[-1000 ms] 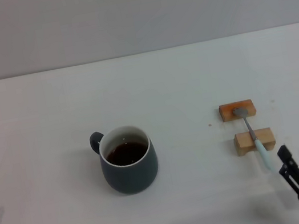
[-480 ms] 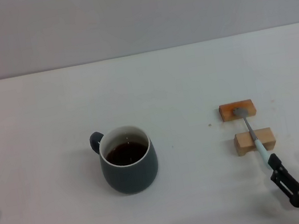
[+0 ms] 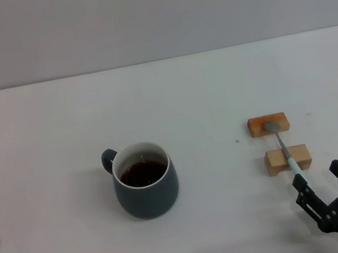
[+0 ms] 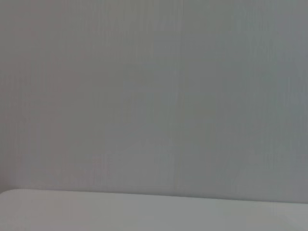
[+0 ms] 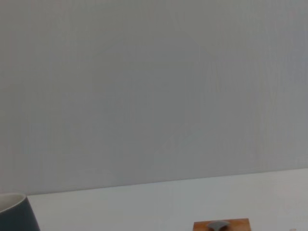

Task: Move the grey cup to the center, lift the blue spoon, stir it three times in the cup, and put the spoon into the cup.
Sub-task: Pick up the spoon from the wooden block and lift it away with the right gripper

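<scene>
Our right gripper (image 3: 323,188) stands wide open and empty, the spoon (image 3: 284,152) handle's tip just ahead of its jaws. If we close off-line, one finger could knock the spoon off its blocks (image 3: 287,159). We count one cup (image 3: 144,180), well off to the jaws' left, one spoon, two blocks. The left gripper is out of view.

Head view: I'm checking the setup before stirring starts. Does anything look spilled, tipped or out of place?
Nothing stands out. The grey cup stands upright with its dark liquid inside and no spill around it. The blue spoon lies across two wooden blocks. The right hand, open, is just beyond the spoon's handle end.
</scene>
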### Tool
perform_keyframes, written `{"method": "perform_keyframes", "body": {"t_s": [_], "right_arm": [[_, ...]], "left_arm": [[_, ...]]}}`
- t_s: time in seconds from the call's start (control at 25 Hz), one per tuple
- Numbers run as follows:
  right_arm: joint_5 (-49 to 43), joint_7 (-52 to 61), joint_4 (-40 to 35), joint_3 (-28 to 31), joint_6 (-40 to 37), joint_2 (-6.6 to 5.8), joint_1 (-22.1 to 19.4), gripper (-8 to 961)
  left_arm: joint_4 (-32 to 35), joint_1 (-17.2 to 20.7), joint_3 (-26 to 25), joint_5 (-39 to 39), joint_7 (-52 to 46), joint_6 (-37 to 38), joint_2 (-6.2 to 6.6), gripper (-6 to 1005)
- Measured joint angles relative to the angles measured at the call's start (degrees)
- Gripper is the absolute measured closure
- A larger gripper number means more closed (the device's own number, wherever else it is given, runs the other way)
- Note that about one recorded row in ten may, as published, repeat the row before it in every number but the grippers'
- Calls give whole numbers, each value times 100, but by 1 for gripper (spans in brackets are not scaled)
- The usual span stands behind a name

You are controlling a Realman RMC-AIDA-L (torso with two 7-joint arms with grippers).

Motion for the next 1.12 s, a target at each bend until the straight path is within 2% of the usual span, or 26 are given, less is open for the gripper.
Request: {"method": "perform_keyframes", "body": {"t_s": [0.6,1.12], "right_arm": [[-10,12,-24,-8,306,10,213,187],[-5,27,-93,43,364,2,212,190]], "left_arm": [[0,-10,0,1,0,-14,-4,133],[-9,-39,-7,-14,0,-32,-8,134]]}}
